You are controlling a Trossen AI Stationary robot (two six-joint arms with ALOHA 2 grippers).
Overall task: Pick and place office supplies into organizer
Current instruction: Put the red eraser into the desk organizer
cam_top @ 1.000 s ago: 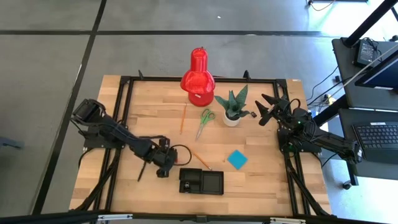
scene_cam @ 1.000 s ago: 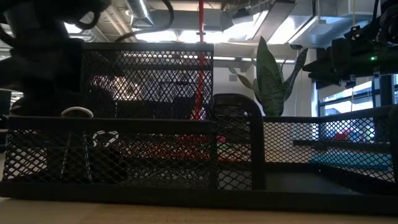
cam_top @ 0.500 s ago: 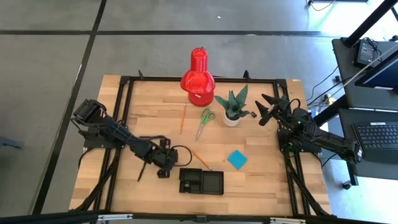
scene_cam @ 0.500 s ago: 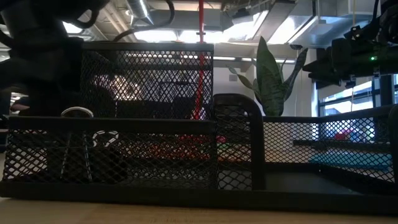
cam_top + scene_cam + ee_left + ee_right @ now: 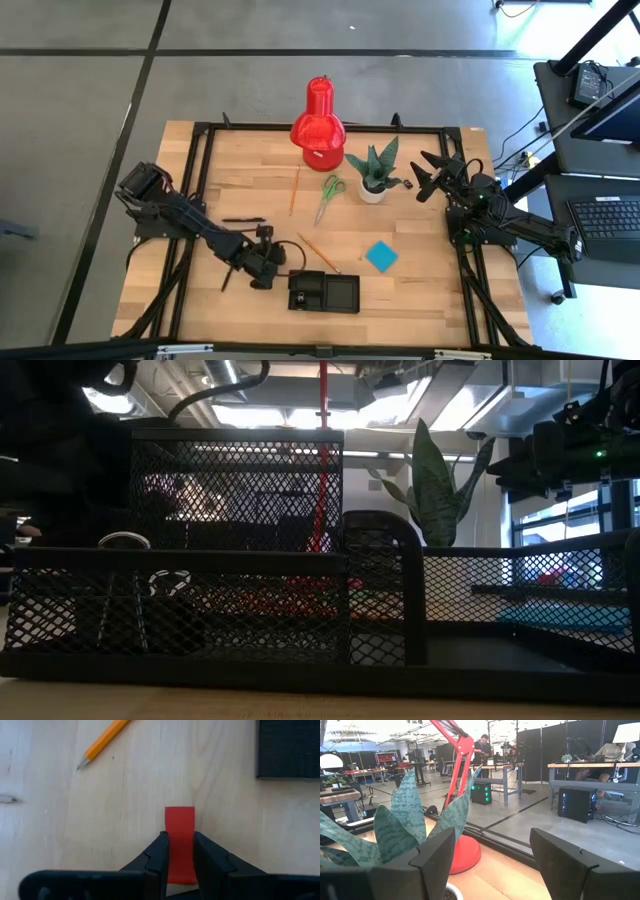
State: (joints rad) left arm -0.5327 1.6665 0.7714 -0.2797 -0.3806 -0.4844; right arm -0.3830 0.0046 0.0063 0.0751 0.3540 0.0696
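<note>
One organizer (image 5: 324, 292) lies on the wooden table (image 5: 420, 300), and I take it as the landmark. It is a low black mesh tray with two compartments. In the compartment on the side of the left arm there is something small and dark; what it is, I cannot tell.

There are two orange pencils. One pencil (image 5: 318, 255) lies slanted just beside the organizer's far edge, and the second pencil (image 5: 295, 190) lies well beyond it, near the red lamp (image 5: 318, 125). There is one pair of green-handled scissors (image 5: 328, 197), also well beyond the organizer, between that second pencil and the potted plant (image 5: 375, 170). One blue note pad (image 5: 380, 256) lies near the organizer's far corner on the right arm's side. Two black pens show: one pen (image 5: 243, 220) away from the organizer on the left arm's side, and another pen (image 5: 227, 276) partly under the left arm.

There is one small red piece (image 5: 180, 842). The left gripper (image 5: 180, 851) is close to the organizer's left end, low over the table, with its two fingers nearly closed and pressing the red piece from both sides.

The right gripper (image 5: 492, 857) waits far from the organizer, beside the plant, with its fingers spread wide and nothing between them.
</note>
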